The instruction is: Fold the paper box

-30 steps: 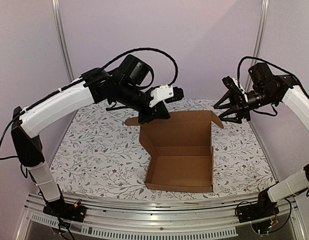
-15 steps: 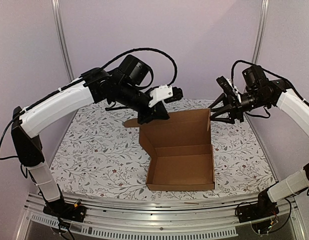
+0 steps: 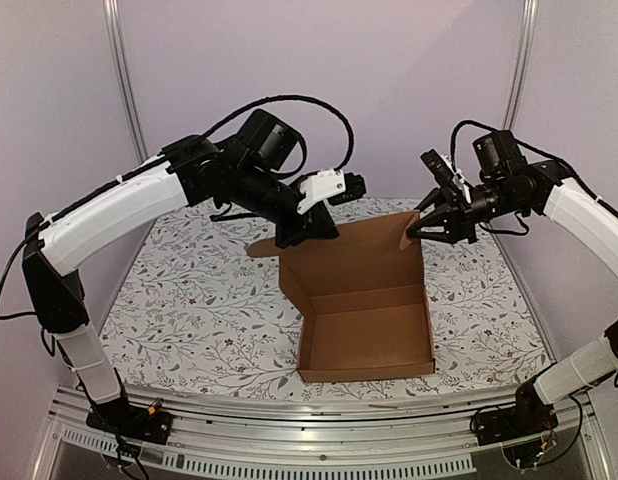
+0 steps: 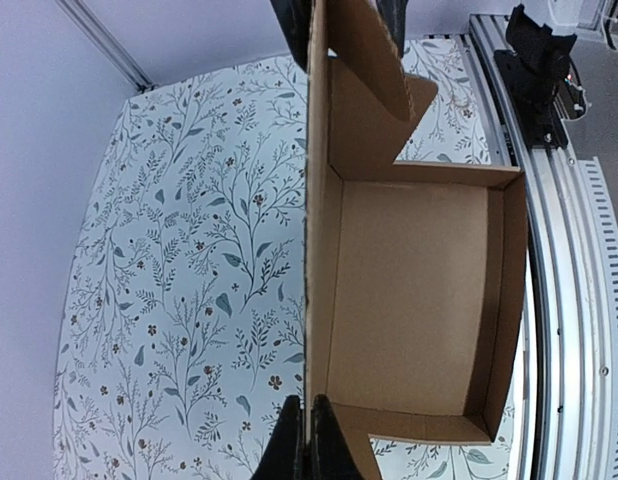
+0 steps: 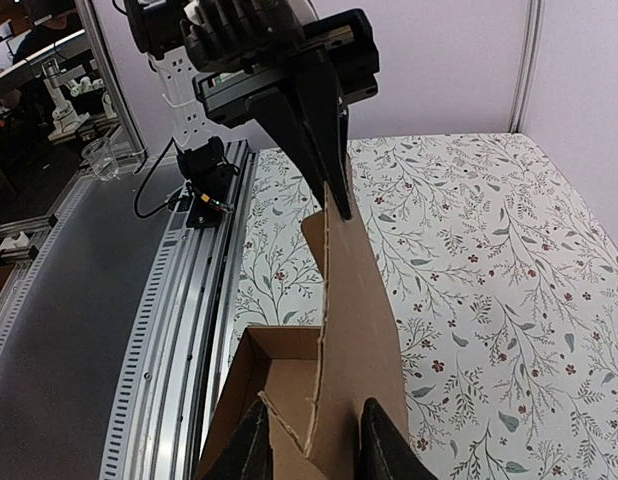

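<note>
Top external view: the paper box (image 3: 364, 300), plain brown corrugated card, sits mid-tabletop (image 3: 189, 290) as an open tray with its back panel upright. The left tool (image 3: 307, 232), its arm reaching across from the left, is clamped on that panel's top left edge. The right tool (image 3: 419, 226) points leftward, fingers apart astride the right corner flap.
</note>
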